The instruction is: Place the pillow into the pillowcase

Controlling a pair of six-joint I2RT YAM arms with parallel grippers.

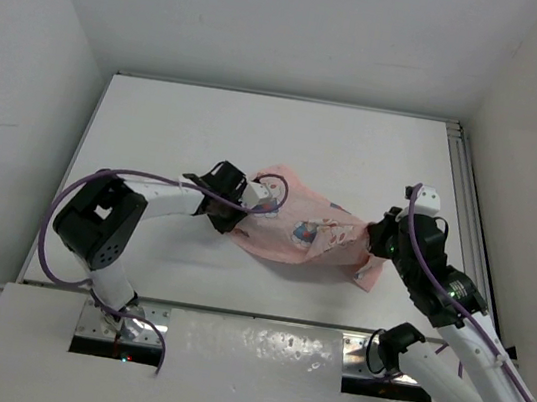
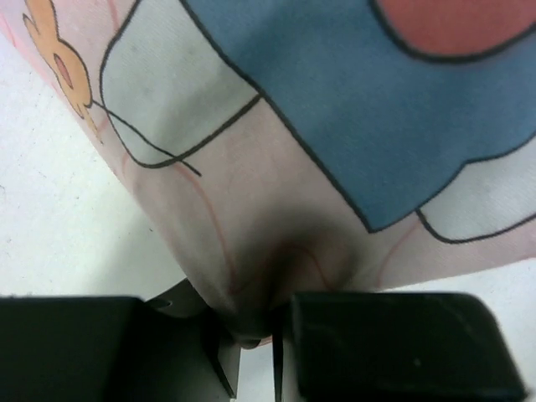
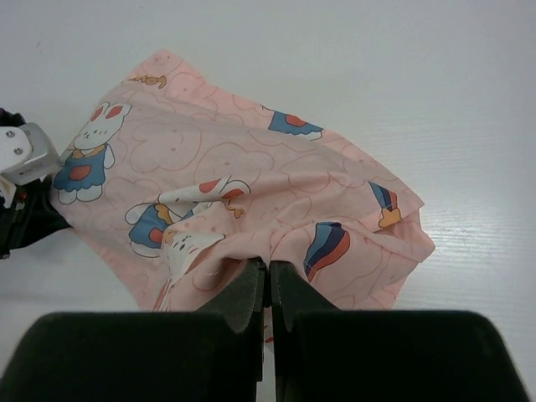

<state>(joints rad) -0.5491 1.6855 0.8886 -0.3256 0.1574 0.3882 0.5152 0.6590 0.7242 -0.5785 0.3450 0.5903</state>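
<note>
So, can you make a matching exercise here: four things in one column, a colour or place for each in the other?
1 pillowcase
2 table
3 left gripper
4 right gripper

A white
B holds the pillowcase's right end, top view
C pink with rabbits
D holds the pillowcase's left end, top view

Pairs: 1-C, 2-A, 3-D, 4-B

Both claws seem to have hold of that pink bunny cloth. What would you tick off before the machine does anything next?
1. Left gripper pinching the pillowcase: ok.
2. Right gripper pinching its other end: ok.
3. Pillowcase inside the table edges: ok.
4. Pillow located: cannot tell; no brown dotted fabric shows in any view.
5. Pillowcase opening located: cannot tell.
</note>
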